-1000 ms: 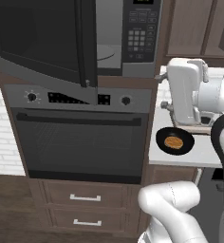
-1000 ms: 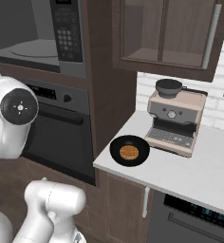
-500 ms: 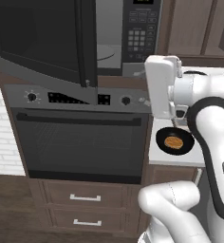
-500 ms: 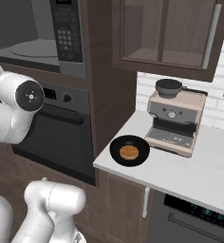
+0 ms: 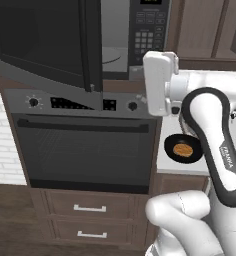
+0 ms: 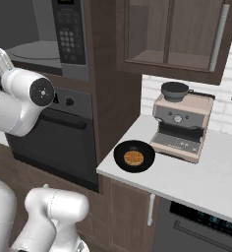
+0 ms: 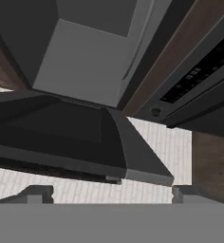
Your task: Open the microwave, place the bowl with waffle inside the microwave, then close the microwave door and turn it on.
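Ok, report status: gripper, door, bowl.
Gripper open, empty, near the door. Door swung open, microwave cavity exposed. Bowl with waffle on counter beside coffee machine, untouched. Nothing blocking the bowl.

The microwave door [image 5: 45, 42] hangs open, grey cavity exposed; the black bowl with waffle [image 6: 134, 156] sits apparently untouched on the counter.

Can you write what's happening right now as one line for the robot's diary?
step: door open, bowl not fetched | grey steel microwave: dark-glass door swung open | black bowl with golden waffle: on white counter beside beige coffee machine | pincer: open, empty
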Controlling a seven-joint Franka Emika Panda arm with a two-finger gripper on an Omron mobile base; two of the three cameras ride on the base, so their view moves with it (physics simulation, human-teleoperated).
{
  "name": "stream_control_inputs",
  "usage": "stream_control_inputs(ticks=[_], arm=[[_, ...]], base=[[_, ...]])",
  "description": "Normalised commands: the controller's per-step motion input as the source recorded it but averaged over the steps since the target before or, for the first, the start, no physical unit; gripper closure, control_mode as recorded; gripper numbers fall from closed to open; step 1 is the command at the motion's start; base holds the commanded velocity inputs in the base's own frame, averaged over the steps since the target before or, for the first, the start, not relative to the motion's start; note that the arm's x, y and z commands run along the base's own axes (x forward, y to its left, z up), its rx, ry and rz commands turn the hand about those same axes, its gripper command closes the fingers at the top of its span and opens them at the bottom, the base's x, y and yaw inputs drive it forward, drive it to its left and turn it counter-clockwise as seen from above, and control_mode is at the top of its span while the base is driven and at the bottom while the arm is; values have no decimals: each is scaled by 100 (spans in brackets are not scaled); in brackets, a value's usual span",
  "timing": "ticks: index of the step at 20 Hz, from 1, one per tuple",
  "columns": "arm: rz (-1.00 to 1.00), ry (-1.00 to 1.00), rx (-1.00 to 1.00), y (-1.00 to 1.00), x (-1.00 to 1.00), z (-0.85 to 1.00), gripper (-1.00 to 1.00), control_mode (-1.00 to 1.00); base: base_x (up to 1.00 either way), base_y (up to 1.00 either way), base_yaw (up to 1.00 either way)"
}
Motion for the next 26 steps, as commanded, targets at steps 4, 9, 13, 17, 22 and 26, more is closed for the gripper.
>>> stream_control_inputs(ticks=[4, 9, 13, 17, 22, 26], arm=[[0, 0, 0, 29, 49, 0, -100, -100], [3, 0, 0, 42, 50, 0, -100, -100], [5, 4, 0, 38, 45, 0, -100, -100], [15, 12, 0, 43, 27, 0, -100, -100], [17, 6, 0, 59, 6, -2, -100, -100], [24, 0, 0, 81, -10, 0, -100, -100]], base=[[0, 0, 0], [0, 0, 0], [0, 0, 0], [0, 0, 0], [0, 0, 0], [0, 0, 0]])
